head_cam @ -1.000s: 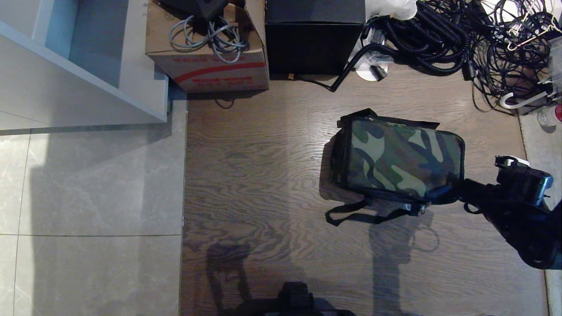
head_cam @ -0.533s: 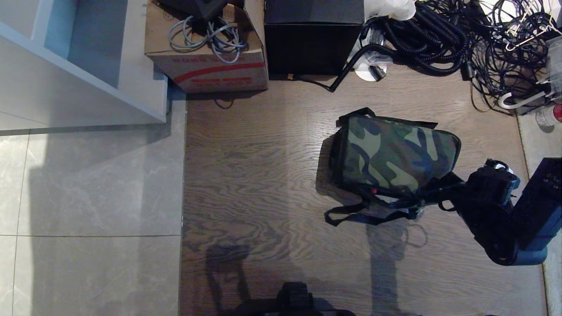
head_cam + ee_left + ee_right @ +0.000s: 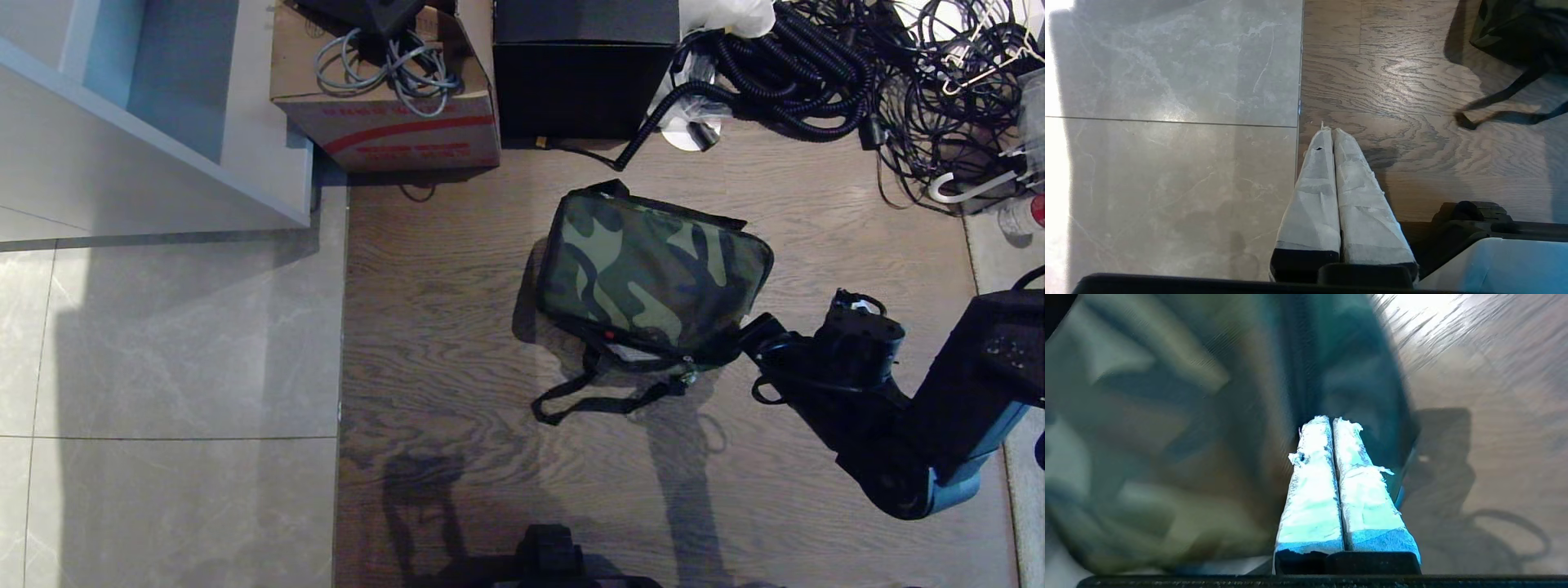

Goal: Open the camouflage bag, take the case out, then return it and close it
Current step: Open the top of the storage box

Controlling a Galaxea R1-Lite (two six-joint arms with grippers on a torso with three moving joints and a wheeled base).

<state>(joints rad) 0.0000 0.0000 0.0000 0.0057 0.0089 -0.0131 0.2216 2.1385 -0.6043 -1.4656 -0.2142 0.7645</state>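
Observation:
The camouflage bag [image 3: 645, 269] lies on the wooden floor with its green patterned top up and its black strap [image 3: 596, 400] trailing toward me. Along its near edge a narrow gap shows a red spot and pale grey lining [image 3: 630, 351]. My right gripper [image 3: 747, 331] is shut, with its taped tips against the bag's black right-hand end; in the right wrist view the gripper [image 3: 1331, 419] touches that dark side of the bag [image 3: 1167, 416]. The case is in plain view. My left gripper [image 3: 1329, 130] hangs shut over the floor seam, away from the bag's corner [image 3: 1515, 28].
A brown cardboard box [image 3: 392, 114] with grey cables and a plain black cube box [image 3: 584, 73] stand behind the bag. Tangled black cables [image 3: 816, 73] fill the back right. A white shelf unit [image 3: 163, 122] and grey tiles [image 3: 163, 367] lie to the left.
The bag has slid left and a little away across the floor with my right gripper at its end. A gap with red and grey has appeared along its near edge.

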